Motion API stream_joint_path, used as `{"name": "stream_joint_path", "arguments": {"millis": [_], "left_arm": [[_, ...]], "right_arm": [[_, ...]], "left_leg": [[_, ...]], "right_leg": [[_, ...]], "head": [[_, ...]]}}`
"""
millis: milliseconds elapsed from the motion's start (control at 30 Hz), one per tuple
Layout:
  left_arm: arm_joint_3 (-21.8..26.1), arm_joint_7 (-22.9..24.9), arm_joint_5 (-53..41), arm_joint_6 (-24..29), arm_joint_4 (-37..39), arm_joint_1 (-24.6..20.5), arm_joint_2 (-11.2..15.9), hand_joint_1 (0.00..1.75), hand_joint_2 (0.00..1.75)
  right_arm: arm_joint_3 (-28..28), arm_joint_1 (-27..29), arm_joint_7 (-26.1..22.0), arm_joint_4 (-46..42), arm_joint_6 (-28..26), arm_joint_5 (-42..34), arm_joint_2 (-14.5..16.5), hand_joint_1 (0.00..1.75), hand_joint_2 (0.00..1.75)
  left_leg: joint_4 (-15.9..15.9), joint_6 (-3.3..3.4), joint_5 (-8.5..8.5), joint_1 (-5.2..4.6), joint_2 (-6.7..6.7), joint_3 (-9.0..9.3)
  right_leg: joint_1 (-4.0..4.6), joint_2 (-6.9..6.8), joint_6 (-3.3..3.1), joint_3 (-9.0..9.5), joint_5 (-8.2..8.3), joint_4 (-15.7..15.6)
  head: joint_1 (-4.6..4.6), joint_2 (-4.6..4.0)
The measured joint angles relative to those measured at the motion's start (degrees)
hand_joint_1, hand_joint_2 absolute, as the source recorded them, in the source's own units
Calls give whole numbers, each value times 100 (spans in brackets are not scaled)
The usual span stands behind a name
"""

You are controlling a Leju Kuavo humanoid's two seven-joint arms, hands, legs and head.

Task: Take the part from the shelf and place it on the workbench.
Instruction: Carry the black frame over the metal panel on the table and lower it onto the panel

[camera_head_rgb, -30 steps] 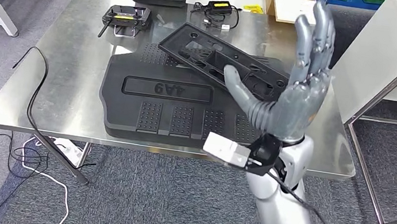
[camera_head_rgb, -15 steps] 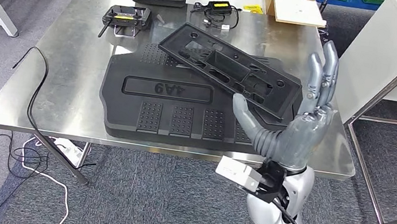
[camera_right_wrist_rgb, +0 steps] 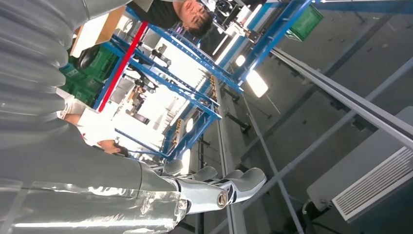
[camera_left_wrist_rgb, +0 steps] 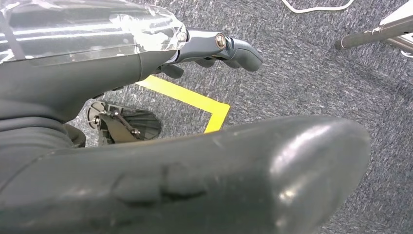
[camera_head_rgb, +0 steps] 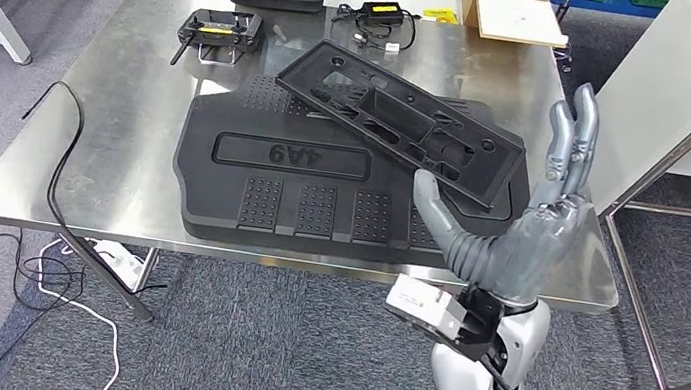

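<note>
We see our right robot hand (camera_head_rgb: pixel 530 234) raised upright on its silver forearm, palm facing left, fingers (camera_head_rgb: pixel 571 134) straight and together, thumb (camera_head_rgb: pixel 444 218) spread wide, holding nothing. Our left robot hand (camera_left_wrist_rgb: pixel 160 146) hangs low, its fingers (camera_left_wrist_rgb: pixel 229 46) open and extended, nothing in them.

The workbench (camera_head_rgb: pixel 131 106) is brushed steel, kinda shiny. On it, the part (camera_head_rgb: pixel 401 122) and big mat (camera_head_rgb: pixel 292 188) look like matt black moulded plastic. Grey carpet (camera_head_rgb: pixel 251 344) below looks rough.
</note>
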Motion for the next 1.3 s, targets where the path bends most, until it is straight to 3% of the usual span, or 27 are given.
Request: {"name": "stream_joint_path", "arguments": {"millis": [67, 133, 233, 267, 300, 400, 467, 533, 600, 667, 733, 767, 800, 833, 933, 1000, 1100, 1167, 1233, 1300], "left_arm": [[0, -1, -2, -1, -1, -2, -7, 0, 0], [1, -1, -5, -2, -1, -6, -22, 0, 0], [1, 2, -7, -2, -1, -6, -35, 0, 0], [1, 2, -7, -2, -1, -5, -37, 0, 0], [2, 2, -7, -2, -1, -5, -38, 0, 0], [2, 2, -7, -2, -1, -11, -38, 0, 0], [1, 1, -7, 0, -1, -21, -37, 0, 0], [1, 0, -8, 0, -1, -27, -39, 0, 0], [1, -1, -11, 0, -1, -34, -40, 0, 0], [2, -2, -23, 0, -1, -43, -40, 0, 0], [1, -2, -38, 0, -1, -41, -40, 0, 0], [1, -2, -44, 0, -1, -38, -39, 0, 0], [0, -2, -48, 0, -1, -36, -39, 0, 0], [0, -2, -50, 0, -1, -36, -39, 0, 0], [0, -1, -57, 0, -1, -43, -39, 0, 0], [0, -2, -60, 0, -1, -43, -39, 0, 0], [1, -4, -62, 0, -1, -40, -44, 0, 0], [1, -7, -65, 0, -1, -45, -48, 0, 0], [0, -9, -67, 0, -1, -45, -49, 0, 0], [0, -9, -67, 0, -1, -41, -49, 0, 0]], "right_arm": [[-7, 31, -13, -47, 0, 1, 22, 0, 175], [-23, 41, -17, -90, -3, 1, 32, 0, 175], [-65, 81, 3, -105, -7, 1, 35, 0, 175], [-73, 98, 13, -105, -7, 2, 35, 0, 175], [-78, 107, 22, -105, -7, 2, 35, 0, 175], [-84, 106, 26, -108, -7, 1, 35, 0, 175], [-89, 106, 32, -115, -7, -1, 40, 0, 175], [-92, 104, 40, -121, -7, 0, 50, 0, 175], [-94, 95, 51, -131, -7, 3, 58, 0, 175], [-95, 80, 67, -146, -7, 10, 61, 0, 175], [-96, 70, 87, -153, -7, 18, 61, 0, 175], [-96, 69, 98, -153, -7, 19, 61, 0, 175], [-96, 70, 107, -155, -7, 19, 61, 0, 175], [-96, 69, 113, -159, -7, 20, 61, 0, 175], [-96, 68, 113, -193, -7, 16, 61, 0, 175], [-96, 70, 88, -218, -7, 5, 61, 0, 175], [-104, 75, 32, -276, -7, -17, 61, 0, 175], [-123, 76, 16, -305, -8, -31, 61, 0, 175], [-144, 91, 13, -313, -9, -44, 61, 0, 175], [-154, 109, 6, -315, -9, -55, 61, 0, 175]], "left_leg": [[-130, 60, 65, 3, 17, 69], [-341, 106, 170, 58, 44, 184], [-413, 115, 198, 107, 63, 230], [-403, 97, 185, 122, 65, 231], [-385, 70, 165, 144, 64, 235], [-227, -97, 25, 222, 51, 229], [-100, -203, -62, 212, 41, 174], [-62, -257, -86, 203, 35, 152], [36, -296, -172, 220, 39, 144], [520, -307, -454, 213, 44, -58], [1298, -288, -781, 188, 44, -445], [1575, -268, -840, 173, 44, -597], [1652, -237, -785, 158, 44, -660], [1509, -196, -626, 139, 43, -622], [466, -53, -49, 66, 38, -228], [156, -30, 25, 28, 33, -142], [53, 15, 90, 44, 39, -141], [-6, 73, 152, 73, 60, -144], [-8, 107, 177, 60, 76, -177], [0, 118, 188, 45, 84, -202]], "right_leg": [[0, -1, 46, 51, 24, -66], [18, 5, 71, -4, -121, 122], [-33, 6, 146, -487, -552, 1086], [-64, 4, 177, -606, -578, 1289], [-95, 2, 212, -628, -492, 1288], [-172, -7, 330, -241, 28, 390], [-173, 10, 275, -132, 69, 100], [-155, 29, 130, -173, 11, 150], [-148, 19, 49, -166, -4, 158], [-140, -2, -6, -150, -8, 146], [-109, -15, -38, -151, -17, 147], [-89, -17, -50, -148, -21, 149], [-70, -13, -59, -141, -25, 150], [-53, -8, -66, -129, -28, 150], [-18, 8, -64, -102, -30, 149], [-11, 9, -27, -121, -9, 140], [-12, 5, 54, -133, -23, 146], [-11, 5, 92, -265, -289, 485], [-14, 5, 130, -554, -681, 1194], [-14, 4, 146, -685, -802, 1608]], "head": [[-3, 0], [9, 0], [40, 0], [45, 0], [47, 0], [70, 0], [90, 0], [56, 0], [1, 0], [-33, 0], [-53, 0], [-59, 0], [-61, 0], [-63, 0], [-61, 0], [-61, 0], [-56, 0], [-21, 0], [19, 0], [33, 0]]}}
